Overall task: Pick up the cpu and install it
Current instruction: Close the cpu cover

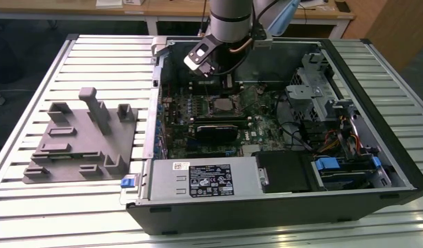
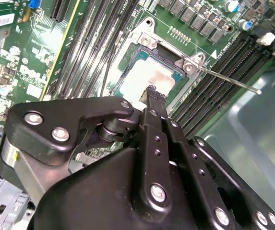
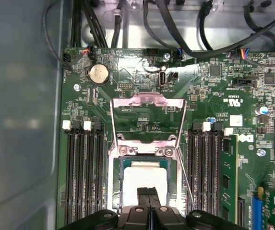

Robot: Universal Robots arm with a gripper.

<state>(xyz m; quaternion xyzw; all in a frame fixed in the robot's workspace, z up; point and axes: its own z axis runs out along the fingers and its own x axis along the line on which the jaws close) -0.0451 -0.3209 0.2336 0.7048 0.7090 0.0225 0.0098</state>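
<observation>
The cpu [image 3: 144, 173] [image 2: 147, 75], a flat square chip with a pale silver top, lies inside the metal-framed socket [image 3: 114, 167] on the green motherboard. The socket's load plate [image 3: 147, 99] stands flipped open, and its thin lever [image 2: 231, 80] sticks out to one side. My gripper [image 3: 148, 192] [image 2: 151, 92] hovers just over the cpu's edge, its two black fingers pressed together with nothing between them. In the exterior view the arm [image 1: 225, 20] reaches down into the open computer case above the socket [image 1: 221, 106].
Memory slots [image 3: 82, 167] flank the socket on both sides, and cables [image 3: 175, 24] run along the case wall. A grey moulded tray with upright blocks [image 1: 80, 139] sits on the slatted table at the exterior view's left. The power supply [image 1: 204, 178] and drive cage [image 1: 322, 93] crowd the case.
</observation>
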